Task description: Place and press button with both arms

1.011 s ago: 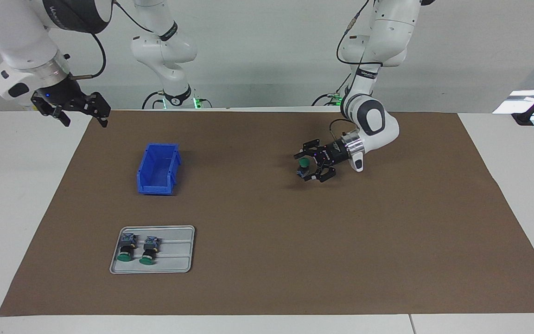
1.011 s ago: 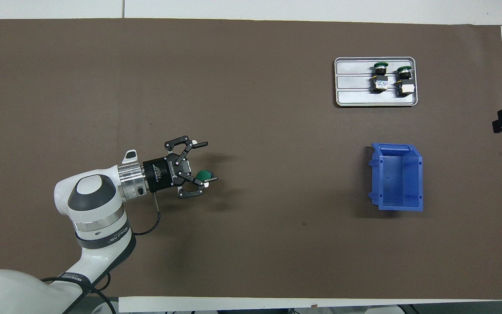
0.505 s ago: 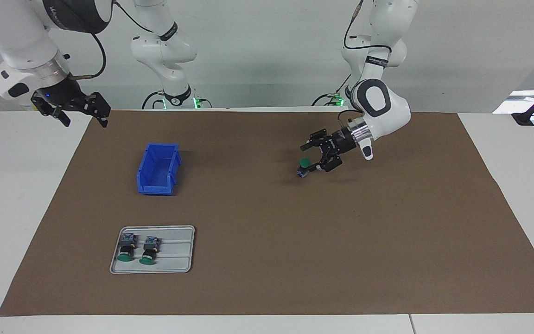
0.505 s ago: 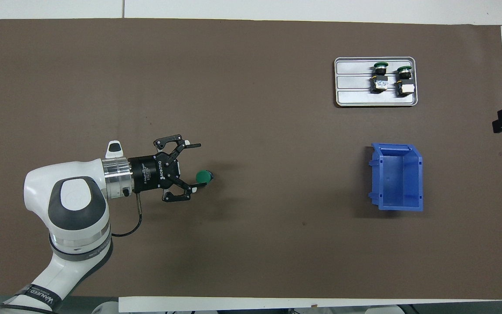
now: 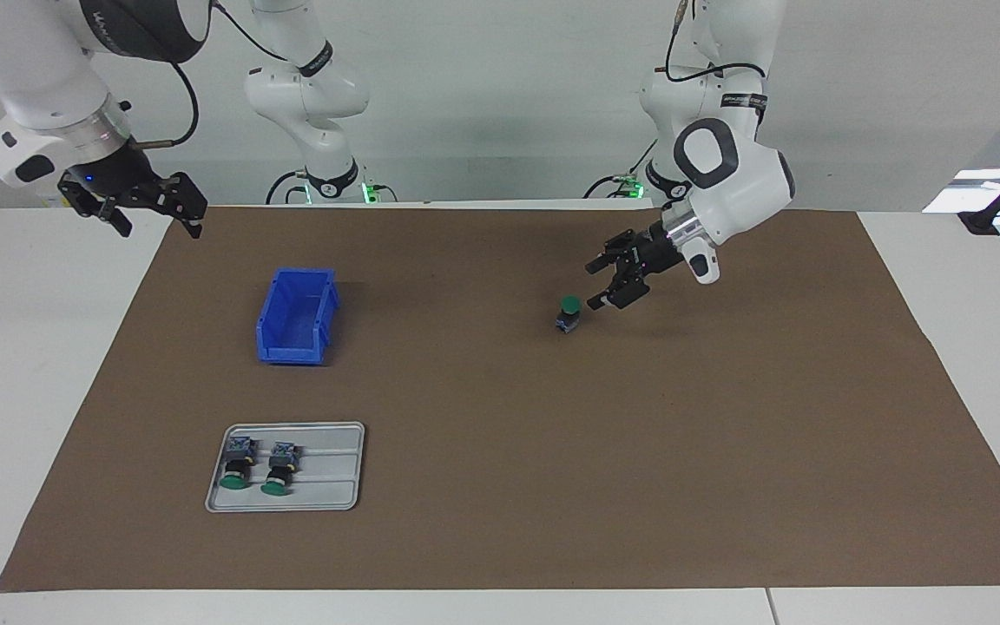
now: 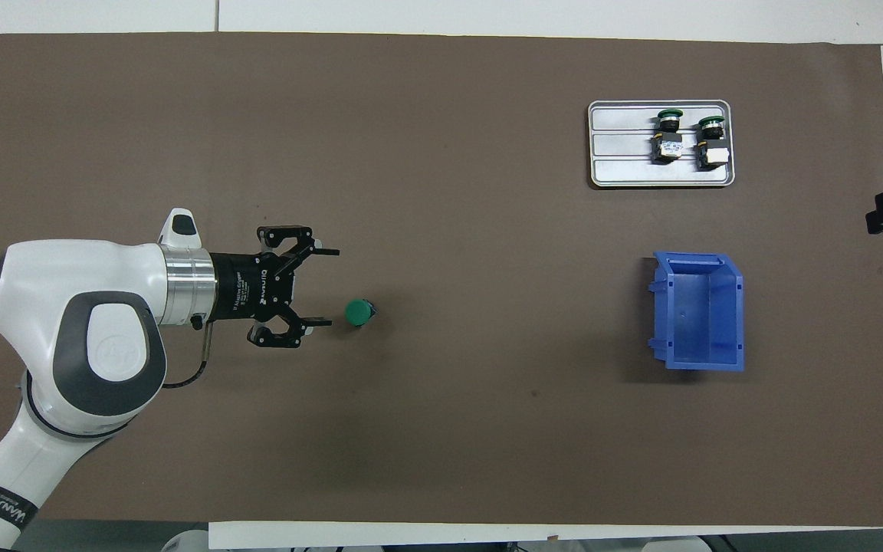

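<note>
The left gripper (image 5: 597,285) is hanging released just beside the button (image 5: 568,313), which is standing on the mat (image 5: 500,538) green cap up, long axis vertical. The right gripper (image 5: 153,213) is waiting, spread, well apart — only the facing view is showing it.
</note>
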### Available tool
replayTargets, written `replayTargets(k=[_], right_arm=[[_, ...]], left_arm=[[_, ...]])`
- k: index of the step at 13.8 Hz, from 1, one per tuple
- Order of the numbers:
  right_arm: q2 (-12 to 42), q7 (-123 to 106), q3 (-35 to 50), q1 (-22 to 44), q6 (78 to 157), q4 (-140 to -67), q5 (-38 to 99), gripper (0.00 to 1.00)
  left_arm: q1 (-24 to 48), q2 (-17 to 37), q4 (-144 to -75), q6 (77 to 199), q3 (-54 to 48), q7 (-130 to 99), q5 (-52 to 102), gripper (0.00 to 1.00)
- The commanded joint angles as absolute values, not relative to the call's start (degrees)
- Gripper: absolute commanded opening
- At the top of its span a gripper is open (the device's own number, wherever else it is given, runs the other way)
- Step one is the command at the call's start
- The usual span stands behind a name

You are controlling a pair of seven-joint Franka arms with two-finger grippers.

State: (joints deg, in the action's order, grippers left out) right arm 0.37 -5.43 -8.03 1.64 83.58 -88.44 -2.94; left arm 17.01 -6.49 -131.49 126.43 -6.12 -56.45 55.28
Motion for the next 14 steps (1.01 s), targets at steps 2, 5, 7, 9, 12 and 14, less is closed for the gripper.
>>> replayTargets(k=[2, 5, 7, 9, 12, 14], right_arm=[[-1.1, -5.9, -8.1, 1.7, 84.1, -90.1, -2.7, 0.98], [-1.1, -5.9, -8.1, 1.6, 84.1, -90.1, -2.7, 0.98], [-1.1, -5.9, -8.1, 1.6, 84.1, -90.1, -2.7, 0.98], [-1.1, -5.9, -8.1, 1.6, 84.1, -90.1, -2.7, 0.98], [-1.1, -5.9, -8.1, 1.6, 84.1, -90.1, -2.7, 0.98], [-1.1, -5.9, -8.1, 1.6, 84.1, -90.1, -2.7, 0.98]], left_arm=[[15.8, -6.0, -122.5, 117.4, -6.5, -57.4, 33.7, 1.00], [19.2, -6.0, -120.5, 116.8, -6.8, -57.0, 20.5, 1.00], [19.3, -5.9, -119.4, 116.2, -6.8, -56.9, 18.6, 0.99], [22.4, -5.7, -118.6, 116.0, -7.0, -54.7, 11.4, 0.77], [24.4, -5.5, -118.7, 116.6, -7.0, -49.9, 10.9, 0.36], [26.6, -3.0, -118.7, 118.5, -6.9, -46.8, 10.7, 0.21]])
